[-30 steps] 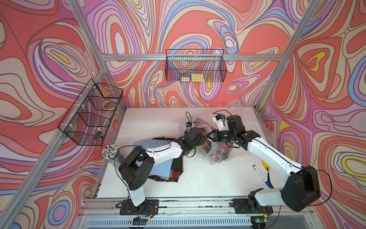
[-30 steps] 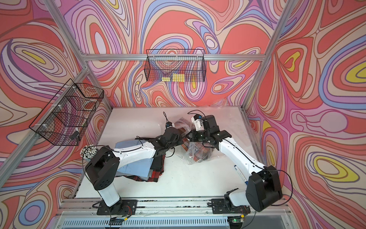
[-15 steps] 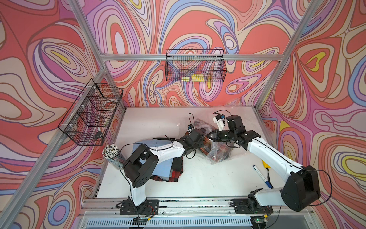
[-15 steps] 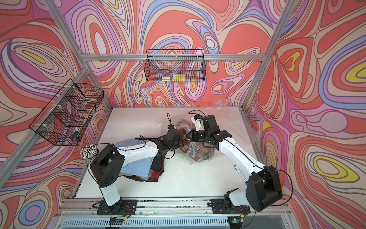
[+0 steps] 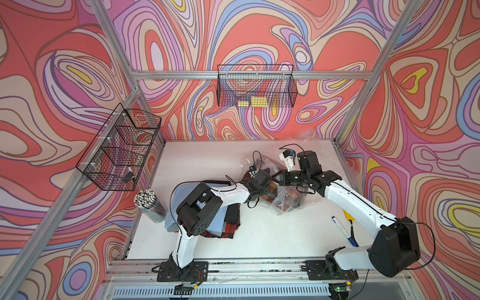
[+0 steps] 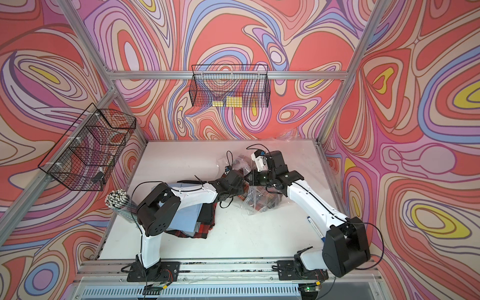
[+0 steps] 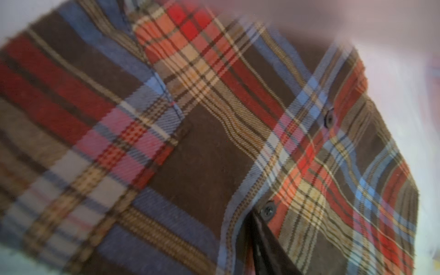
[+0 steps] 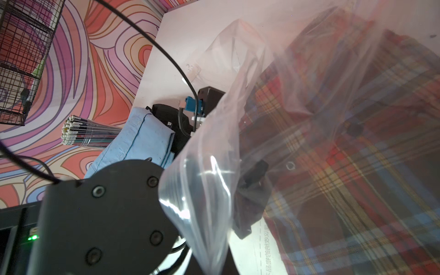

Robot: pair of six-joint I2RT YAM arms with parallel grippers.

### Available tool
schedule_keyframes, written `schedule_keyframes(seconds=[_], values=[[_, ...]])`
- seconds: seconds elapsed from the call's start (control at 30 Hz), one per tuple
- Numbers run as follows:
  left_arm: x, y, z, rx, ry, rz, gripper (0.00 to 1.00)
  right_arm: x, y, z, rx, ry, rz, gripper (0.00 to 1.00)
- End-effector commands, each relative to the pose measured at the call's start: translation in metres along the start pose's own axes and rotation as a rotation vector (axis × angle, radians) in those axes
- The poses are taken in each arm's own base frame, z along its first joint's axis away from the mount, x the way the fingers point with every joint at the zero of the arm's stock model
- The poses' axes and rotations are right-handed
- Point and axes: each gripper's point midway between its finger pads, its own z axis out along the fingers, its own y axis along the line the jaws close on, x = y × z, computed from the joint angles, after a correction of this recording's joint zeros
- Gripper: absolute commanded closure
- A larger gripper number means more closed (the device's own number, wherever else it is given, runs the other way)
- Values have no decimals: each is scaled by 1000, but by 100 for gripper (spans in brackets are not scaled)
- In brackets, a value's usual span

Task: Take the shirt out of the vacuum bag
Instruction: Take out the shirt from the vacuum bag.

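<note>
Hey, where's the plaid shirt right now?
In both top views the plaid shirt lies right of the middle of the table, partly inside the vacuum bag, just right of the stack of folded clothes.

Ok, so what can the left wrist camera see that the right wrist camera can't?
Only the left wrist view: the plaid shirt right up close, filling almost the whole picture, so sharp that you can see its weave.

Only the right wrist view: the vacuum bag, clear and crinkly, a folded light blue cloth, a bundle of white-tipped sticks, a wire basket and the swirly wall.

Both: the same plaid shirt. In the right wrist view you see it through the bag's plastic.
</note>
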Motion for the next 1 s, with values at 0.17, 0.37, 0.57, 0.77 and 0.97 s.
schedule_keyframes(seconds=[0.17,0.37,0.57,0.77,0.97], values=[[-16,-38,-10,73,-153,-25,43,-4,7,-1,-28,-21,-12,100],[-11,-32,2,66,-182,-71,52,-4,7,-2,-30,-21,-11,100],[-15,-41,10,59,-185,-63,66,-2,6,1,-33,-19,-4,100],[-22,-45,1,80,-207,-36,100,-2,5,-3,-18,-29,-11,100],[-42,-44,-52,138,-281,-21,100,2,-1,-4,11,-29,-16,100]])
